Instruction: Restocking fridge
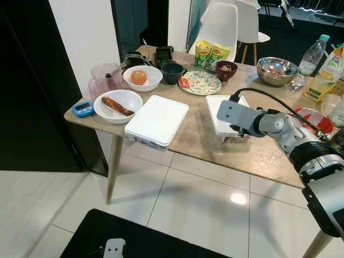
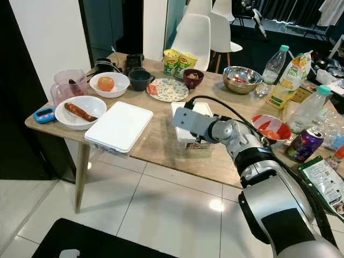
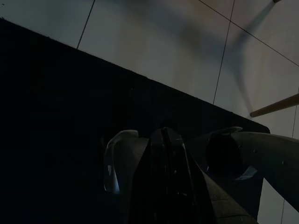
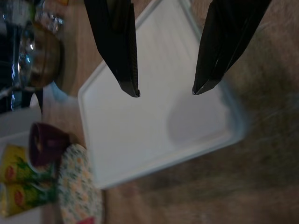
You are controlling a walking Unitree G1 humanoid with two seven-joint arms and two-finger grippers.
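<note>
Reaching for the box [image 4: 159, 126], your right gripper [image 4: 166, 91] hovers open just above its lid, so next lower and straddle its edges before closing.

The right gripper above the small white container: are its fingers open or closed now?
Open. The right gripper hangs above the small white container, a clear gap between its fingertips.

A blue timer [image 1: 83, 108] lies at the desk's [image 1: 199, 137] left corner, beside a pink jug [image 1: 102, 78]. A floral plate [image 1: 200, 82] sits mid-desk, with a dark mug [image 1: 172, 72] just left of it. A white chair [image 1: 221, 24] stands behind, and a black mat [image 1: 134, 239] lies on the tiled floor [image 1: 183, 199].
</note>
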